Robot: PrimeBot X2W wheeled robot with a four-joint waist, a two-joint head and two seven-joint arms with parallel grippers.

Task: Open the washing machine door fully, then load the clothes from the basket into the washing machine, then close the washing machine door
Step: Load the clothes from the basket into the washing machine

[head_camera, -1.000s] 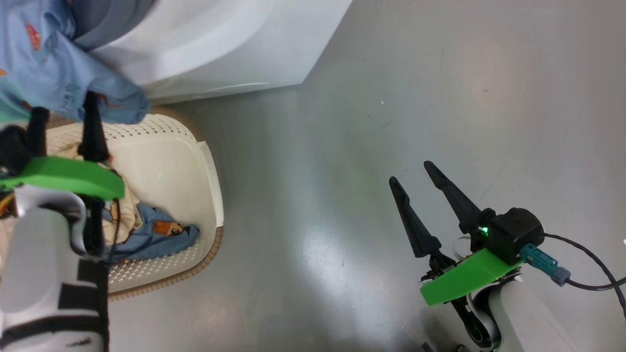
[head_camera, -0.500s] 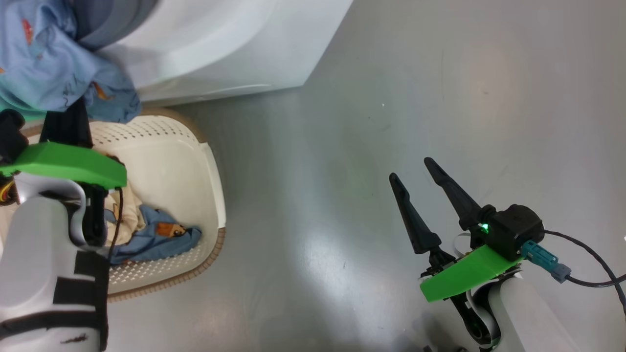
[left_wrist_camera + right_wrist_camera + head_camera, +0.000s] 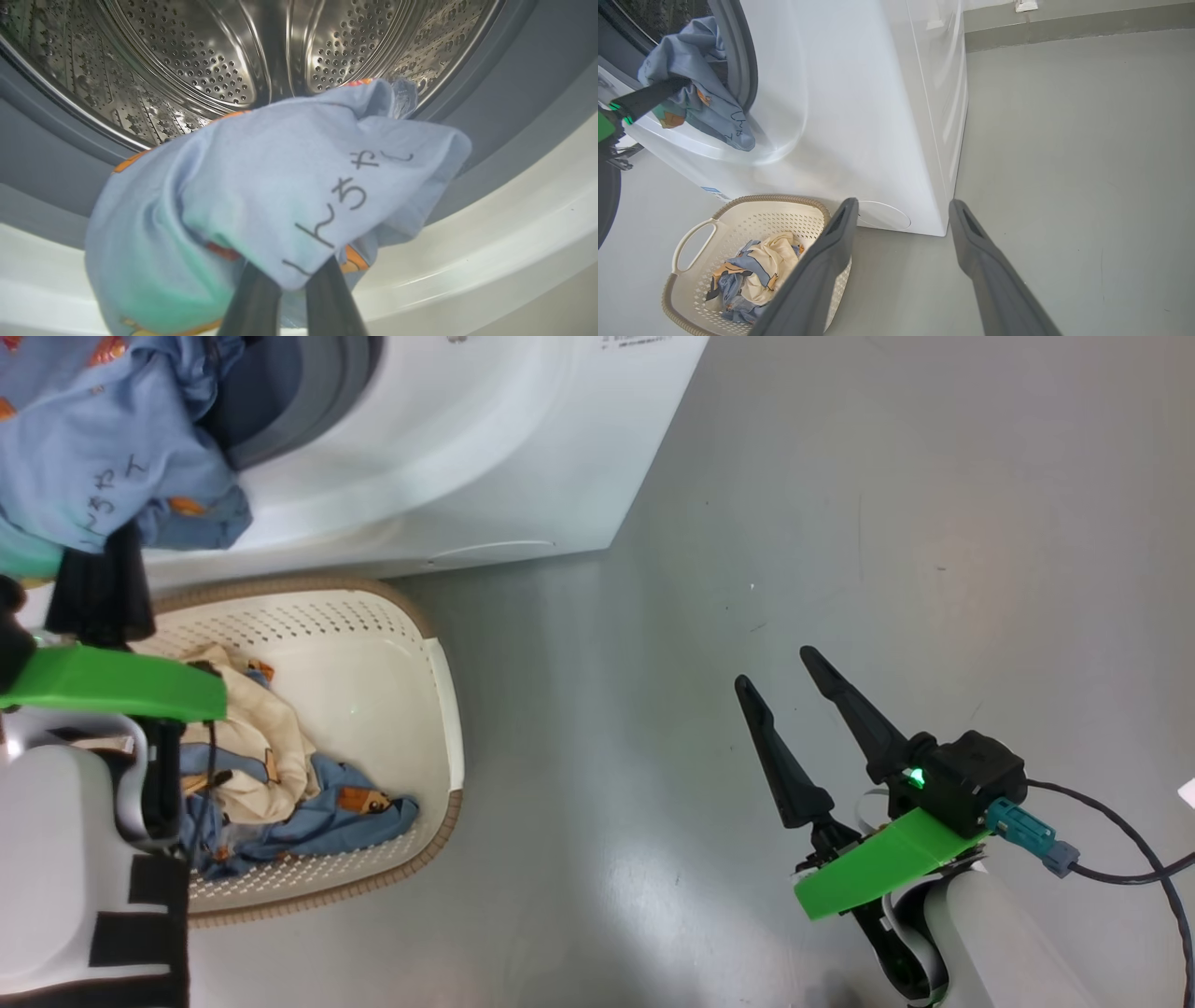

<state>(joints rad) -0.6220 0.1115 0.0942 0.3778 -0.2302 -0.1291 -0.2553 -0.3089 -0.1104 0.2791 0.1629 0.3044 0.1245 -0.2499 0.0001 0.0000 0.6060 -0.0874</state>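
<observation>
My left gripper is shut on a light blue garment with orange prints and dark lettering. It holds the garment at the washing machine's open mouth. In the left wrist view the garment drapes over my fingertips, in front of the steel drum and the grey gasket. The basket stands on the floor below, with cream and blue clothes in it. The door is swung off the opening; a dark curved edge looks like its rim. My right gripper is open over bare floor.
The grey floor stretches to the right of the machine and the basket. A cable trails from my right wrist. In the right wrist view the basket's white handle faces left, and a wall skirting runs along the back.
My left gripper's fingers have closed on the blue garment and carried it up toward the drum opening. The head camera has shifted. The right arm has moved up slightly.
</observation>
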